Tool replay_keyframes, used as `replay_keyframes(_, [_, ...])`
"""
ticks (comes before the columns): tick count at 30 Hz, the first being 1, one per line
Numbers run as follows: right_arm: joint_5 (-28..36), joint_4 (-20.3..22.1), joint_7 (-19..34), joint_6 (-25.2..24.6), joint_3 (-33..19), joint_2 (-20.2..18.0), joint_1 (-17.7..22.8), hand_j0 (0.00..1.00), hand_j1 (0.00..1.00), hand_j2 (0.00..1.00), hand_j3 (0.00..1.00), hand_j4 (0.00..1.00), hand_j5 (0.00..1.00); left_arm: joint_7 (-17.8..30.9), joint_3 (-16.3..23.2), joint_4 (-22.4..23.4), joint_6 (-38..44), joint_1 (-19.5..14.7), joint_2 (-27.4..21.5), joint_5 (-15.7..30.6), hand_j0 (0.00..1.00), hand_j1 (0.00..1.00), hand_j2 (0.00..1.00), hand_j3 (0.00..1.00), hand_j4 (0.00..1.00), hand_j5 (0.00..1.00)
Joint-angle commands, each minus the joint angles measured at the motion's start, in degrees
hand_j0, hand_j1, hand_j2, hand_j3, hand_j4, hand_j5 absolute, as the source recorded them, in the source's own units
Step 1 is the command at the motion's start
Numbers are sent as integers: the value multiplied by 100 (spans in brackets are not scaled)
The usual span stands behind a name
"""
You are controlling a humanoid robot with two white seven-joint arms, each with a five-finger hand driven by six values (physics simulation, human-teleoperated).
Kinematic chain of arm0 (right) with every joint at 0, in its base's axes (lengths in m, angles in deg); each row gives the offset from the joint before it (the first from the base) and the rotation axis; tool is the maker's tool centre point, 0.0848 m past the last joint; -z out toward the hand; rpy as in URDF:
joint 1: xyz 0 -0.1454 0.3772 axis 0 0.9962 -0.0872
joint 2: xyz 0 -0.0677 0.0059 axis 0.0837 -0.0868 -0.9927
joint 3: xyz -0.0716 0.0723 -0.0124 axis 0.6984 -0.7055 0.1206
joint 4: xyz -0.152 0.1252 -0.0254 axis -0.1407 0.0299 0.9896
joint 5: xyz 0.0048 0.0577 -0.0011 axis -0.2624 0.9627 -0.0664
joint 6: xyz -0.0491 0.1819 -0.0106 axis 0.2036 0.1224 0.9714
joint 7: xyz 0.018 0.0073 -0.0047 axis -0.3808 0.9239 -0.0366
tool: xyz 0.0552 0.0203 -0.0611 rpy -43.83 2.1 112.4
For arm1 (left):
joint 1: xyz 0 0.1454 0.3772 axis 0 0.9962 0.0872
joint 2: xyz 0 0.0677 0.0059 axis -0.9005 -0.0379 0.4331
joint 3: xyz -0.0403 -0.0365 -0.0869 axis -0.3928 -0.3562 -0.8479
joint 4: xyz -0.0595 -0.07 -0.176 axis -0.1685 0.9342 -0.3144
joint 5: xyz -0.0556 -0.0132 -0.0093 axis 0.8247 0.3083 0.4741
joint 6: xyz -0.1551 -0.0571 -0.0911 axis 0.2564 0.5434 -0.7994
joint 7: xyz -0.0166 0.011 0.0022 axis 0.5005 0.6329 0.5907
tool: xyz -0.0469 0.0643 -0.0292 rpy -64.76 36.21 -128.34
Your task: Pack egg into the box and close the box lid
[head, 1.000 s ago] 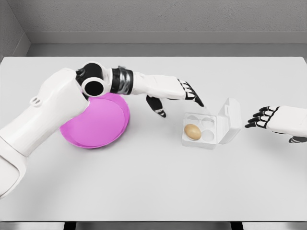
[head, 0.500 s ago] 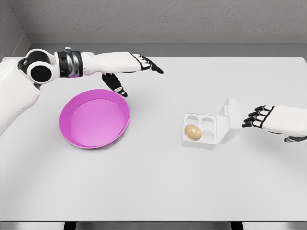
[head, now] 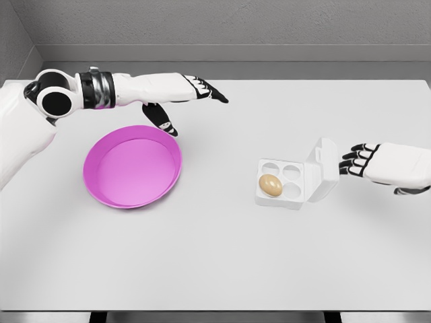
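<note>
A brown egg lies in the front-left cup of a white four-cup box right of the table's middle. The box lid stands raised on the box's right side. My right hand hovers just right of the lid with fingers spread, its fingertips very near the lid, holding nothing. My left hand is stretched out flat above the far edge of a pink bowl, fingers extended and empty, well left of the box.
A shallow pink bowl sits on the left half of the white table. A grey wall runs along the table's far edge.
My left arm swung back from beside the box to above the bowl's far side, then held still. My right hand crept left toward the raised lid.
</note>
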Motion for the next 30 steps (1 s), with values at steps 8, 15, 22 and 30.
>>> replay_keyframes(8, [18,12,-2,-13,559,97,-413,100,100,100,100,100,100,-3,-8,0,16,9,-11,39,100,100,100,100,100,100])
replay_keyframes(15, [18,12,-2,-13,1376,352,-1037,100,100,100,100,100,100,-3,-8,9,16,9,-11,39,100,100,100,100,100,100])
replay_keyframes(22, [26,-23,-2,-13,1183,291,-1380,100,100,100,100,100,100,-3,-8,88,16,18,41,65,100,100,100,100,100,100])
replay_keyframes(30, [132,-217,-2,-13,568,168,-1169,100,100,100,100,100,100,-3,-8,97,16,26,68,56,100,100,100,100,100,100])
